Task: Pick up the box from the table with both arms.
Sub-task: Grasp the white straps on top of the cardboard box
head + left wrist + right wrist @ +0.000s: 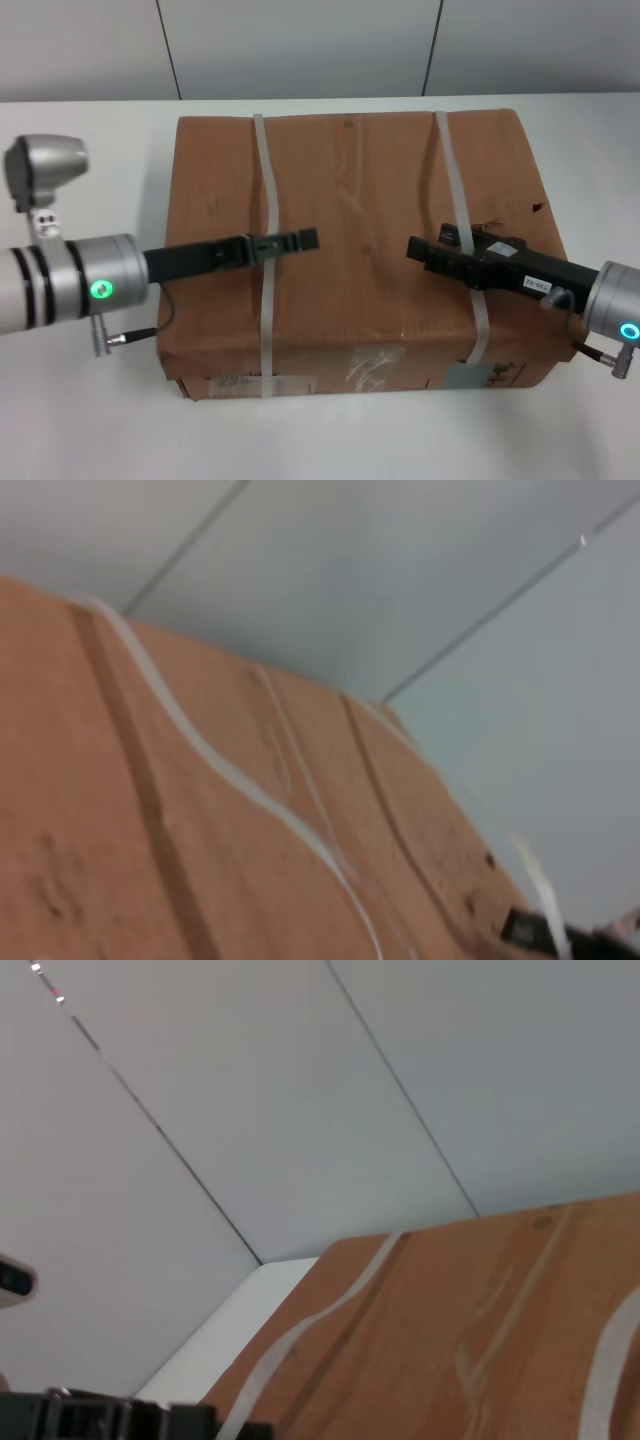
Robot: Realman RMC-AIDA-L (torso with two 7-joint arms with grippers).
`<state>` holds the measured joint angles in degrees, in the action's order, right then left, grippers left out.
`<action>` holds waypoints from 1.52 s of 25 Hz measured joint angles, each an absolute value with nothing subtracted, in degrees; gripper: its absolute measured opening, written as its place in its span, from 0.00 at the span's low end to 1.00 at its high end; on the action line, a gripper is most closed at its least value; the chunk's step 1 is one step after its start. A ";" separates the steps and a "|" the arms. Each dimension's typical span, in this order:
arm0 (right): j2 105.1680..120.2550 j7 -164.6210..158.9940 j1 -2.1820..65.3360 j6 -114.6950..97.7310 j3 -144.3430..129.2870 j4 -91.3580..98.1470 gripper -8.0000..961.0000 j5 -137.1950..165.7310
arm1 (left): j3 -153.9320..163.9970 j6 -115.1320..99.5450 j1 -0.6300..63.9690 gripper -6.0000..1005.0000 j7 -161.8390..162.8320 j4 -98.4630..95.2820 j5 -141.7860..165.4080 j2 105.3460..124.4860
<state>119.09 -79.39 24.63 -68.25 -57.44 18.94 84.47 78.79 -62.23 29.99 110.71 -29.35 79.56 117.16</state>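
A brown box (360, 190) is showing two pale grey straps (266, 180). The table (90, 150) is looking white. Silver arms (75, 280) are glowing green and blue, ending in black grippers (300, 240).

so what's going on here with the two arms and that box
A two-armed robot is working on a large brown cardboard box that sits on a white table. Both arms reach in over the box's top from opposite sides: the left gripper lies across the left strap, and the right gripper is near the right strap. The box does not look lifted yet.
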 joint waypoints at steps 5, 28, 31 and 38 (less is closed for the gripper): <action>119.10 -76.74 26.67 -67.09 -57.41 16.26 0.85 84.04 | 83.11 -59.01 31.85 0.90 110.64 -28.04 78.93 117.49; 119.09 -70.95 26.60 -66.36 -56.95 13.53 0.37 79.46 | 83.58 -56.77 31.17 0.34 109.54 -28.14 76.30 117.19; 119.09 -70.94 26.62 -66.27 -56.94 13.53 0.25 79.41 | 83.28 -56.77 31.14 0.28 109.73 -28.31 76.25 117.16; 119.09 -70.92 26.63 -66.21 -56.92 13.54 0.12 79.32 | 83.50 -56.78 31.00 0.13 109.32 -28.58 76.15 117.16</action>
<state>119.09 -70.92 26.63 -66.21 -56.92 13.54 79.32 83.50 -56.78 31.00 109.32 -28.58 76.15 117.16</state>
